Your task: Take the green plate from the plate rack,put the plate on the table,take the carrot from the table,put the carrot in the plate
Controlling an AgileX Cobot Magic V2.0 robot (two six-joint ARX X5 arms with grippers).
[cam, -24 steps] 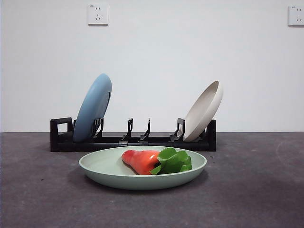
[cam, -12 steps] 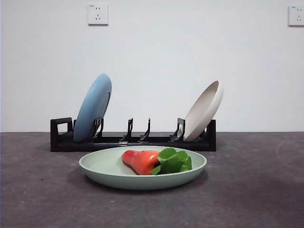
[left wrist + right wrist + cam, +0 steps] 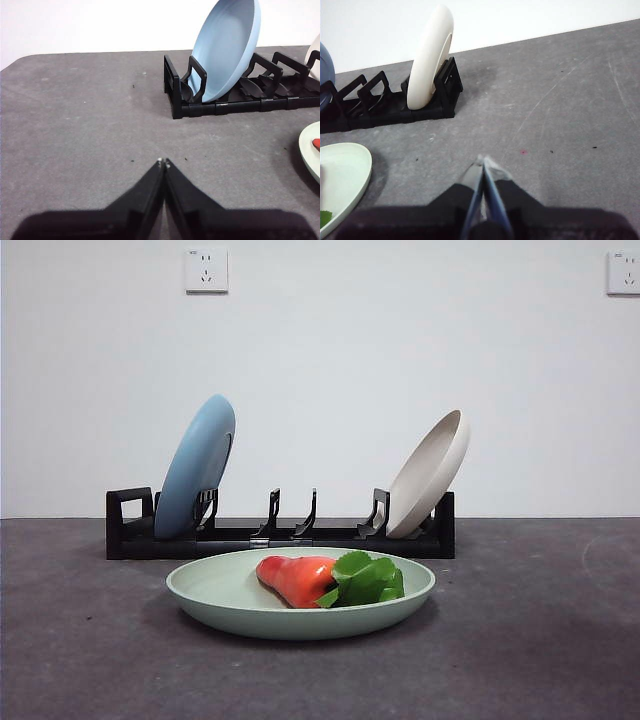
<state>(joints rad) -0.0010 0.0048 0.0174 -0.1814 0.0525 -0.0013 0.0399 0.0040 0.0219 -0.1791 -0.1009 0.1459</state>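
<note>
The green plate (image 3: pixel 300 600) lies flat on the table (image 3: pixel 540 640) in front of the plate rack (image 3: pixel 280 536). The carrot (image 3: pixel 297 578) lies in the plate, its green leaves (image 3: pixel 365 580) to the right. The plate's rim also shows in the left wrist view (image 3: pixel 310 155) and the right wrist view (image 3: pixel 342 175). My left gripper (image 3: pixel 163 162) is shut and empty over bare table, to the left of the rack. My right gripper (image 3: pixel 482 161) is shut and empty over bare table, to the right of the plate. Neither gripper shows in the front view.
A light blue plate (image 3: pixel 195 466) leans in the rack's left end beside its looped handle (image 3: pixel 129 508). A cream-beige plate (image 3: pixel 430 473) leans in the right end. The middle slots hold nothing. A white wall with two sockets stands behind.
</note>
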